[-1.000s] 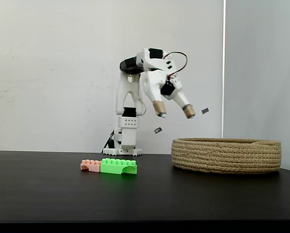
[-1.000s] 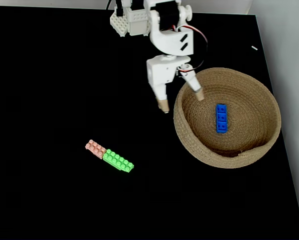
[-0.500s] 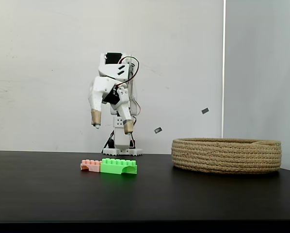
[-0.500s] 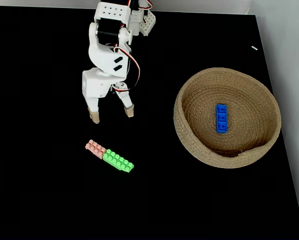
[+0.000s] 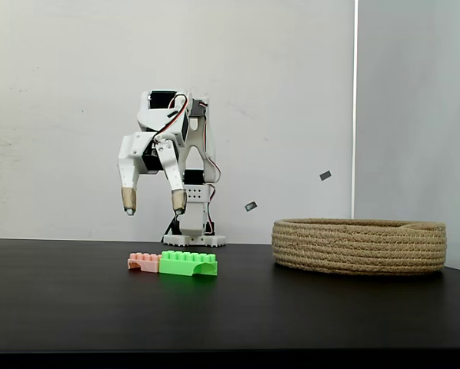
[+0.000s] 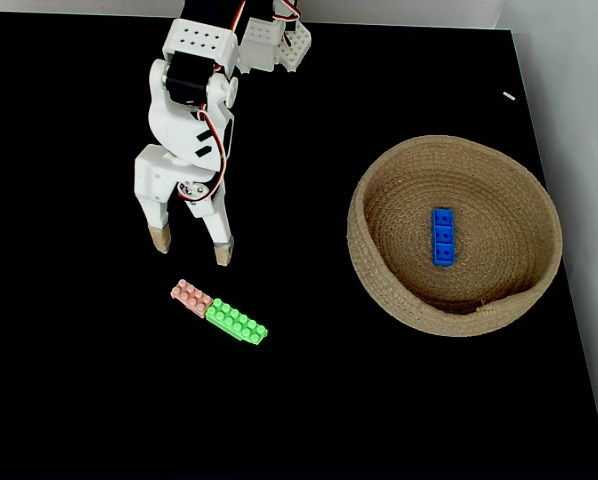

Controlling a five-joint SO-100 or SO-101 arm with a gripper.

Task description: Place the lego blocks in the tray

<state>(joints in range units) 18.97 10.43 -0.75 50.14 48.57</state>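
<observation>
Gripper (image 6: 191, 246) wide apart, empty, above pink brick (image 6: 190, 297) w/ green brick (image 6: 236, 322) touching it

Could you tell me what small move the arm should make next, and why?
Probably turn the wrist to line up with the pink brick while moving forward and down toward it. The open gripper hangs above and just short of it, the blue brick already lies in the tray, and the green brick sits end to end with the pink one.
</observation>
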